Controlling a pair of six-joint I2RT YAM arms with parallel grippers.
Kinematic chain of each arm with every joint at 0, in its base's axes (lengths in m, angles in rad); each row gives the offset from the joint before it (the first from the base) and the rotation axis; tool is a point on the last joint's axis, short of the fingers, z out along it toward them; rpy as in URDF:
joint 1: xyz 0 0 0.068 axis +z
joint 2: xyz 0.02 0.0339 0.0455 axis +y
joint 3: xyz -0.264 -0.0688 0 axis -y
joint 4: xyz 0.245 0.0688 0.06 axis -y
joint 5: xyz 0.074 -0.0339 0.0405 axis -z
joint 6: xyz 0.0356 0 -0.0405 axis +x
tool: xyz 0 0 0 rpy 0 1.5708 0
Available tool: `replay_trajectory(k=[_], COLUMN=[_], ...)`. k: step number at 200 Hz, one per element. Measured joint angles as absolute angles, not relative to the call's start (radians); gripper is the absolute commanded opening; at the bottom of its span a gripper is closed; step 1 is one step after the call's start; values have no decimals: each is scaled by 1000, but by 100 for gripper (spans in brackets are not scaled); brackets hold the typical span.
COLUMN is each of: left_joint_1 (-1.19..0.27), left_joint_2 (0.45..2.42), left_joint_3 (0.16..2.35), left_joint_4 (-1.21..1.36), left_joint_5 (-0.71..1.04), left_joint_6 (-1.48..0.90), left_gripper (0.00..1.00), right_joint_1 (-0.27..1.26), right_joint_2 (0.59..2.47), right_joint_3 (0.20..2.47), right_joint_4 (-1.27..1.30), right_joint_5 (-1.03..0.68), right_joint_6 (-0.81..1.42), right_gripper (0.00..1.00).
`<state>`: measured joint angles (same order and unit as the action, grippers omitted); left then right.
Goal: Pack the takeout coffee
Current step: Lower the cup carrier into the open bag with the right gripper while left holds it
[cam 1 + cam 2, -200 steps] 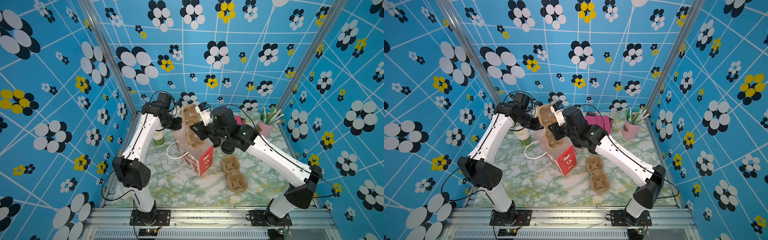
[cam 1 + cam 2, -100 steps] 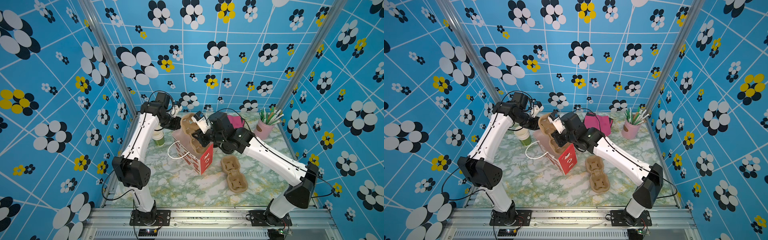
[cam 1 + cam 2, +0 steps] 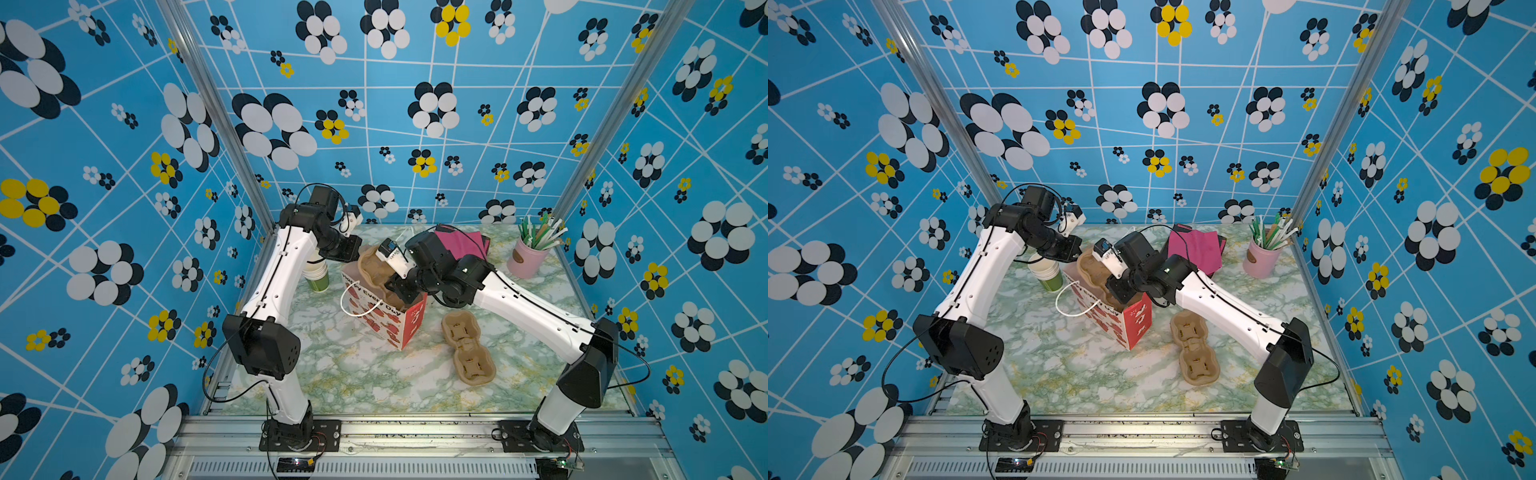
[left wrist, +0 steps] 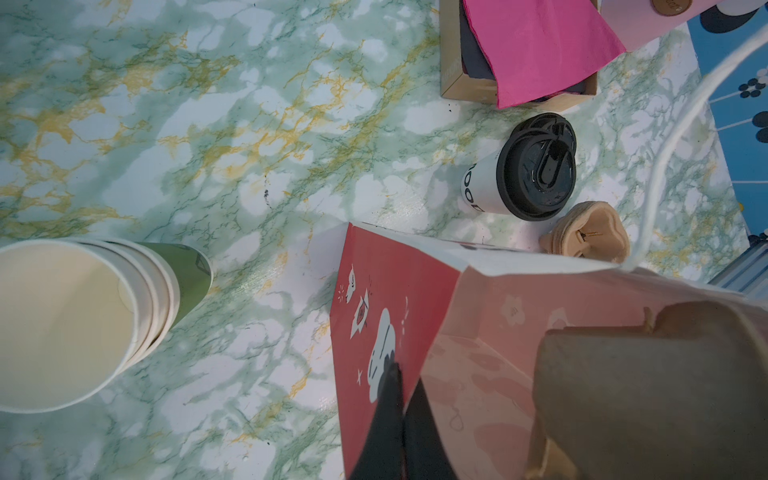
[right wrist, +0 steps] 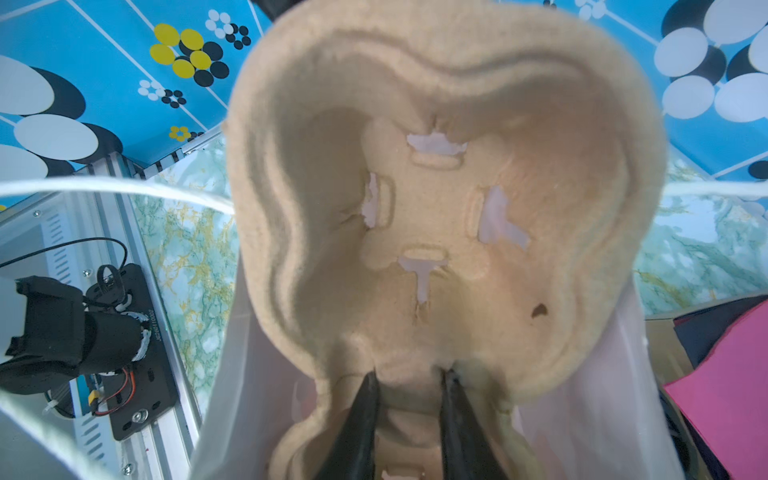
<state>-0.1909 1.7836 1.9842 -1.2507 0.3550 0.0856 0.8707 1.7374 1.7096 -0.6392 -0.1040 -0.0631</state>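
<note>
The takeout coffee, a small white cup with a black sip lid, stands on the marble table just beyond the red-and-white gift bag; in both top views my right arm covers it. My left gripper is shut on the bag's upper edge, one finger on each side of the wall. My right gripper holds the middle of a brown pulp cup carrier. That carrier stands on end in the bag's mouth, its upper half sticking out.
A stack of lidless cream-and-green cups stands left of the bag. A second pulp carrier lies flat to its right. Loose black lids sit beside the coffee. A box of pink napkins and a pink straw pot are at the back.
My right gripper has come down, sinking the carrier deeper into the bag. My left gripper has kept its hold on the bag's edge.
</note>
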Motion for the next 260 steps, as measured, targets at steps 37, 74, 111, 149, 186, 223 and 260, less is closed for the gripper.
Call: replay_trajectory(k=[37, 74, 111, 149, 186, 223, 260], left_joint_1=[-177, -175, -173, -171, -171, -170, -165], left_joint_2=[1774, 1755, 1731, 1720, 1708, 1700, 1699], left_joint_3=[1984, 1968, 1955, 1951, 1932, 1907, 1905], left_joint_4=[-1263, -1269, -1273, -1273, -1272, -1269, -1262], left_joint_5=[335, 321, 322, 323, 325, 325, 325], left_joint_6=[75, 70, 70, 71, 71, 71, 74], left_gripper=[0, 0, 0, 0, 0, 0, 0], right_joint_1=[873, 878, 886, 889, 890, 890, 890], right_joint_2=[1796, 1843, 1899, 1988, 2076, 2148, 2237], right_joint_3=[1753, 1804, 1863, 1943, 2032, 2112, 2182], right_joint_4=[-697, -752, -804, -869, -942, -1016, -1078], right_joint_5=[-112, -123, -126, -125, -122, -115, -114], right_joint_6=[-91, -106, -123, -133, -143, -147, -147], right_gripper=[24, 24, 24, 24, 25, 25, 25])
